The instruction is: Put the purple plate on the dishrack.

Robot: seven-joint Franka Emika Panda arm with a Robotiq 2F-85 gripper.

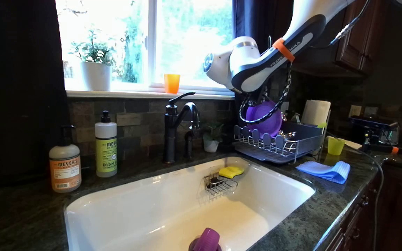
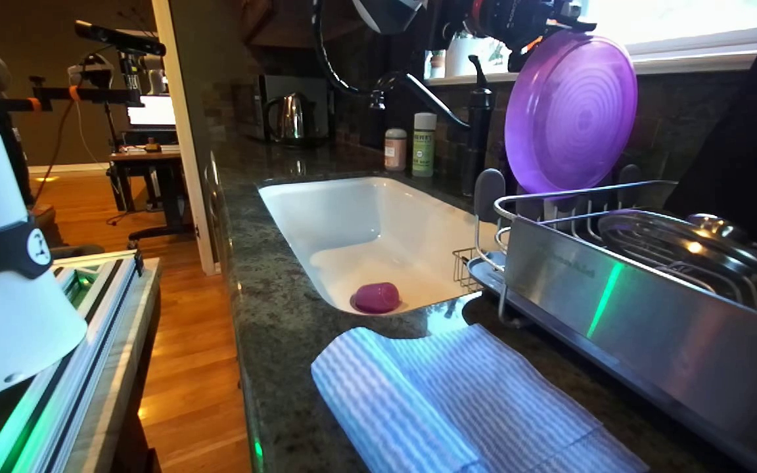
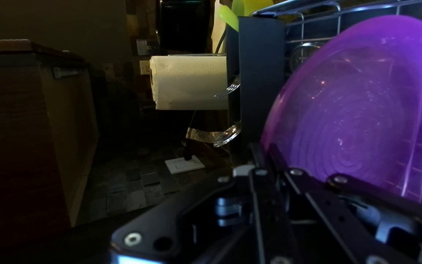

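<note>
Jaws grip purple plate (image 2: 572, 112); wrist view adds fork (image 3: 232, 88).

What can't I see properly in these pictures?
Whether the purple plate touches the dishrack: in an exterior view, grey prong tips cover part of the plate's lower edge.
One side of the purple plate: cut off by the wrist view's right edge.
Purple cup: cut off by an exterior view's bottom edge.
Outside the window: blurred by glare in an exterior view.
Dish soap bottle: small print too tiny in both exterior views.
</note>
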